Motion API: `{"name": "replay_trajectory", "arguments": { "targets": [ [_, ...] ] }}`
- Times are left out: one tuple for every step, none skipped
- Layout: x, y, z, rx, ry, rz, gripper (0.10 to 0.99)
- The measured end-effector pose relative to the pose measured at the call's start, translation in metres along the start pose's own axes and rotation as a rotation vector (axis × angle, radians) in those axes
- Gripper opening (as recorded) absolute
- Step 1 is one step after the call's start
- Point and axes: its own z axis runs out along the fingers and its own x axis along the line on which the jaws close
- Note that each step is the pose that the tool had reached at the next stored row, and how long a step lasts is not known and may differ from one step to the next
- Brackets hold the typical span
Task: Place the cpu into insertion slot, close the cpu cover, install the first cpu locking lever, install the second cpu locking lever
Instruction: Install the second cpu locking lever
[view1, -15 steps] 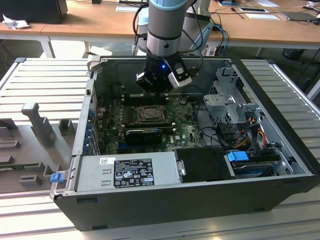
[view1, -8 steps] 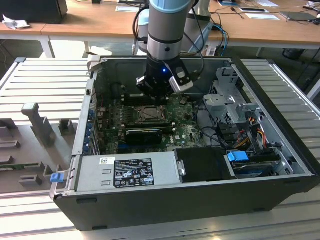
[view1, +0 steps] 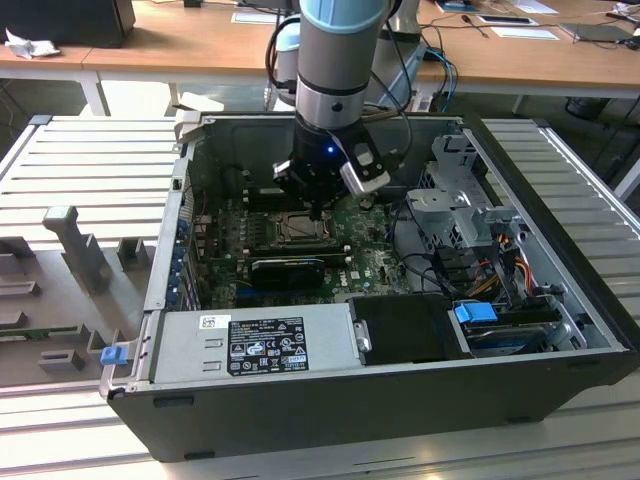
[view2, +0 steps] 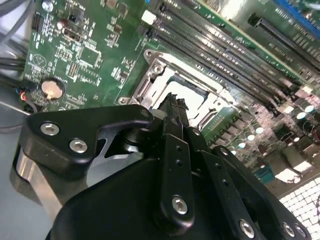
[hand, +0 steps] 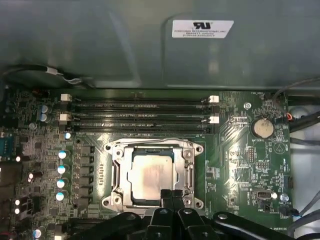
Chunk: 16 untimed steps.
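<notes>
Jaws pressed together at the rim of the CPU socket

Jaws first: the gripper (hand: 172, 196) has its two black fingers (hand: 166, 197) pressed together with nothing between them, tips down at one edge of the insertion slot (hand: 114, 170). In the first wrist view those tips sit right at the socket's metal rim, on the side away from the long black memory slots (hand: 140, 116). Whether they actually touch the metal I cannot tell. In the second wrist view the same closed tips (view2: 175, 107) stand in front of the bright silver frame of the socket (view2: 150, 87).

The cpu (hand: 150, 176) lies flat inside the insertion slot, pale and square, seated level in the middle of the opening. The cpu cover (hand: 186, 159) appears as the silver frame lying down around the chip, its square window showing the chip's top. A thin wire lever (hand: 150, 140) runs along the edge of the socket nearest the memory slots.

Around the socket spreads the green motherboard (hand: 240, 160), with a round coin battery (hand: 262, 128) off to one side and a row of small shiny capacitors (hand: 62, 169) on the other.

From the exterior view, the arm (view1: 335, 60) reaches straight down into the open computer case (view1: 300, 400), which lies on its side on a ribbed grey surface (view1: 90, 150). The gripper (view1: 318, 210) hangs over the socket (view1: 298, 230) near the middle of the board. A grey power supply (view1: 250, 345) fills the case's near edge.
</notes>
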Motion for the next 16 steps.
{"name": "replay_trajectory", "arguments": {
  "targets": [
    [0.0,-0.0027,-0.0003,-0.002,0.0011,0.0,0.106],
    [0.0001,-0.0065,-0.0006,-0.005,0.0018,0.0,0.106],
    [0.0001,-0.0105,-0.001,-0.01,0.002,0.0,0.106],
    [0.0002,-0.013,-0.0013,-0.013,0.002,0.0,0.106],
    [0.0003,-0.0168,-0.0017,-0.02,0.0019,0.0,0.106],
    [0.0003,-0.0195,-0.0019,-0.024,0.002,0.0,0.106],
    [0.0008,-0.0224,-0.0018,-0.025,0.0022,0.0,0.106],
    [0.0017,-0.024,-0.0016,-0.025,0.0023,0.0,0.106],
    [0.003,-0.0257,-0.0017,-0.026,0.0023,0.0,0.106],
    [0.0044,-0.0275,-0.0018,-0.027,0.0022,0.0,0.106],
    [0.0062,-0.0287,-0.0019,-0.027,0.0023,0.0,0.106],
    [0.0087,-0.0293,-0.0019,-0.028,0.0023,-0.001,0.106],
    [0.0125,-0.0303,-0.0017,-0.028,0.0023,-0.001,0.106],
    [0.0153,-0.0306,-0.0016,-0.028,0.0023,0.0,0.106],
    [0.0177,-0.0307,-0.0013,-0.028,0.0022,0.0,0.106],
    [0.0221,-0.0307,-0.0009,-0.028,0.0022,-0.001,0.106]
  ]
}}
